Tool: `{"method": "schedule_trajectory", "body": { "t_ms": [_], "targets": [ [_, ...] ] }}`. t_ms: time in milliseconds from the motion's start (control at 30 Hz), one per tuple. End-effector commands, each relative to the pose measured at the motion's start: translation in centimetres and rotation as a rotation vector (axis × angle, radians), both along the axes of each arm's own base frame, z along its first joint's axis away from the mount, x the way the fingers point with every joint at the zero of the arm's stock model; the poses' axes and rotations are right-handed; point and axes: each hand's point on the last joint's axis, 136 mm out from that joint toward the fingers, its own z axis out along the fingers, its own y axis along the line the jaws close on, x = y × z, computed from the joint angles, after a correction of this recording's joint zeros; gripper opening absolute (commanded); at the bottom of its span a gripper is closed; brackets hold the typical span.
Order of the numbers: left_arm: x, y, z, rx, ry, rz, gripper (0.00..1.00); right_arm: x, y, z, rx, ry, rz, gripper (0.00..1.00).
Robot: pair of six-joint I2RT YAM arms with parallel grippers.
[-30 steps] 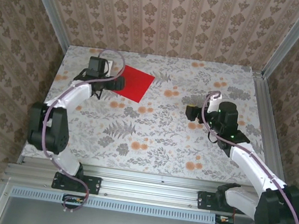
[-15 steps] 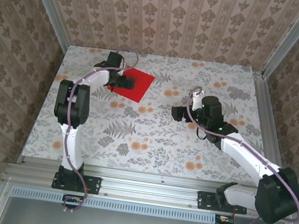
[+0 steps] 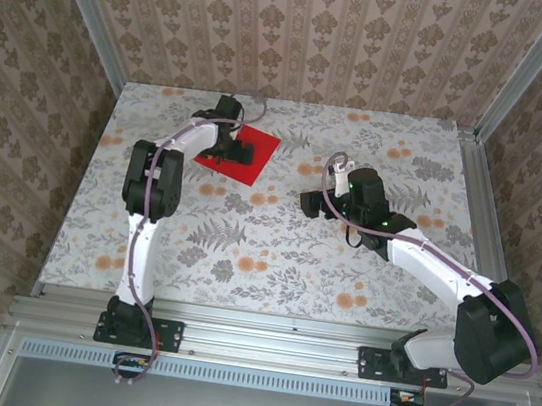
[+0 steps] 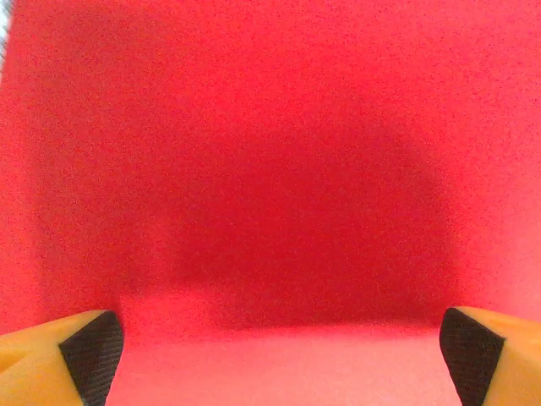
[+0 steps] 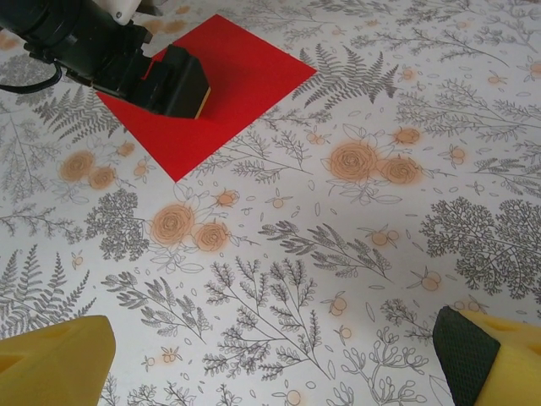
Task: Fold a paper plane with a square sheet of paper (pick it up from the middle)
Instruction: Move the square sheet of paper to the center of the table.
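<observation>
1. Top external: red square sheet of paper [image 3: 252,155] lies flat and unfolded on the floral table [image 3: 274,254], in the far-left part, turned askew to the table edges.
2. Left gripper [image 3: 222,146] sits over the sheet's left part, with the arm stretched far out from its base.
3. Left wrist: red paper spans the frame. The 2 yellow, dark-padded fingertips [image 4: 89,347] are at the bottom corners, jaws spread wide, nothing clamped between them. The gripper is close above the sheet; can't tell if it touches.
4. Right gripper [image 3: 308,201] is near the table's middle, well apart from the sheet, to its right, pointing left toward it.
5. Right wrist: right gripper's jaws are wide and empty, over bare floral table. The sheet is up ahead at top left, with the left gripper's dark finger on or just over its left half.
</observation>
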Motion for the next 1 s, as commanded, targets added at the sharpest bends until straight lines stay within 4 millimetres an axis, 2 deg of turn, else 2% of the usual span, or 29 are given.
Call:
{"method": "schedule_trajectory", "body": {
  "t_ms": [0, 167, 233, 333, 500, 533, 700, 800, 967],
  "targets": [
    [-1.3, 0.5, -0.9, 0.064, 0.066, 0.052, 1.00, 0.3, -0.1, 0.1, -0.007, 0.008, -0.029, 1.00],
    [-3.2, 0.1, -1.9, 0.069, 0.123, 0.103, 1.00, -0.1, -0.4, -0.2, -0.008, 0.017, -0.042, 1.00],
    [-4.1, 0.7, -2.1, 0.131, 0.131, 0.144, 1.00, -0.2, -0.5, -0.1, -0.005, 0.015, -0.048, 1.00],
    [-6.0, 0.4, -2.1, 0.179, 0.164, 0.199, 1.00, -0.3, -0.8, -0.1, -0.008, 0.013, -0.058, 1.00],
    [-9.2, -1.0, -2.2, 0.098, 0.199, 0.308, 1.00, -0.8, -1.0, -0.5, 0.012, 0.032, -0.070, 1.00],
    [-10.2, -2.3, -2.1, 0.101, 0.198, 0.291, 1.00, -0.9, -1.1, -0.5, 0.017, 0.033, -0.075, 1.00],
    [-13.6, -4.5, -1.1, 0.112, 0.210, 0.323, 1.00, -1.8, -1.5, -0.7, 0.025, 0.048, -0.077, 1.00],
    [-15.9, -6.0, -1.2, 0.086, 0.242, 0.389, 1.00, -2.6, -1.7, -0.7, 0.032, 0.065, -0.075, 1.00],
    [-18.5, -10.1, -0.6, 0.058, 0.246, 0.397, 1.00, -4.2, -2.3, -0.9, 0.028, 0.115, -0.077, 1.00]
  ]
}}
